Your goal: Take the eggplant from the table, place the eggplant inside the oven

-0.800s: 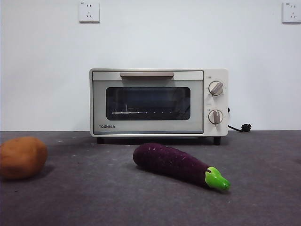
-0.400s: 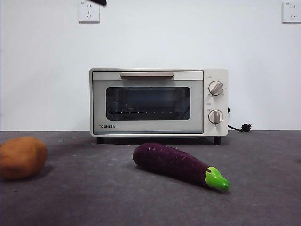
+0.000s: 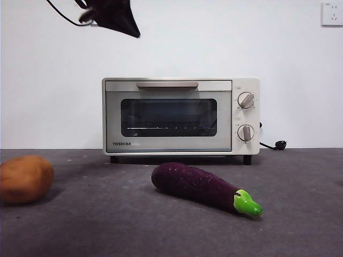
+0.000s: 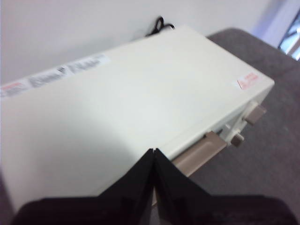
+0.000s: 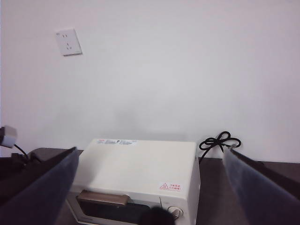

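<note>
The dark purple eggplant (image 3: 195,184) lies on the grey table (image 3: 107,225) in front of the oven, its green stem cap pointing right. The cream-white oven (image 3: 181,116) stands behind it with its door closed and the beige handle bar (image 3: 167,84) along the top of the door. My left gripper (image 3: 131,29) comes down from the top left of the front view, shut and empty, hovering above the oven's roof (image 4: 131,108) near the handle (image 4: 199,157). My right gripper (image 5: 150,187) is open, high up, pointing nearly level toward the back wall.
A round orange-brown potato (image 3: 25,178) sits on the table at the far left. The oven's black power cord (image 3: 273,144) trails out to its right. A white wall with sockets (image 3: 332,13) closes off the back.
The left arm has come down into the front view from the top left, toward the oven's top. Eggplant, potato and oven have not moved.
</note>
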Robot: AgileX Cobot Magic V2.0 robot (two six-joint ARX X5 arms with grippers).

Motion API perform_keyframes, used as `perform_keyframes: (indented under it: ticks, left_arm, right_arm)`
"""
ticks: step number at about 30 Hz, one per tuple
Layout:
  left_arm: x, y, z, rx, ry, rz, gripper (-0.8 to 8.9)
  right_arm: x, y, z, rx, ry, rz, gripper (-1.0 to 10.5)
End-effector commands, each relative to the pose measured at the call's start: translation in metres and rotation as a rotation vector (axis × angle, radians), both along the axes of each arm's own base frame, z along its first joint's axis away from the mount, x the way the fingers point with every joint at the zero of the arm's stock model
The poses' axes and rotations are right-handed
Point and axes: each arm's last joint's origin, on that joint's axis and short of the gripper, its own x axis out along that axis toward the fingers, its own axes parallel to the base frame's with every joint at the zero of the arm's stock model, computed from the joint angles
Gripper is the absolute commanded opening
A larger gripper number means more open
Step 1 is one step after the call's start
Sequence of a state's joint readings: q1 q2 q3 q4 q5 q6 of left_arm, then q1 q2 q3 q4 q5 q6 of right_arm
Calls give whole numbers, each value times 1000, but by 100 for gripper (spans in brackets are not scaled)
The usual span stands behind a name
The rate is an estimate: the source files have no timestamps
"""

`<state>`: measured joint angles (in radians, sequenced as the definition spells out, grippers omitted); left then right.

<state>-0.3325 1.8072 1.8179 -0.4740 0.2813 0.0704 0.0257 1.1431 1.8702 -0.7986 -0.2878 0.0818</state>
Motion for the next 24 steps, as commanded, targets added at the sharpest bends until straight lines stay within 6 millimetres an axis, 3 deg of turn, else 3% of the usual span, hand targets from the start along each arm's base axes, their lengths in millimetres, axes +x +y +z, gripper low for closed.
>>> perform_keyframes:
  ticks: [1,12,24]
  left_arm:
    - [9,-9,-14,40,-9,-40,-6]
    - [31,-29,-60,122,63,-67,-6]
    - [34,-33,-68,160,54,-65,-6]
  right_arm:
    - [-1,0,1,-4,-2,3,603]
    - [1,0,-1,-7,16,3,603]
    - [7,0,-6,-9,56,3,602]
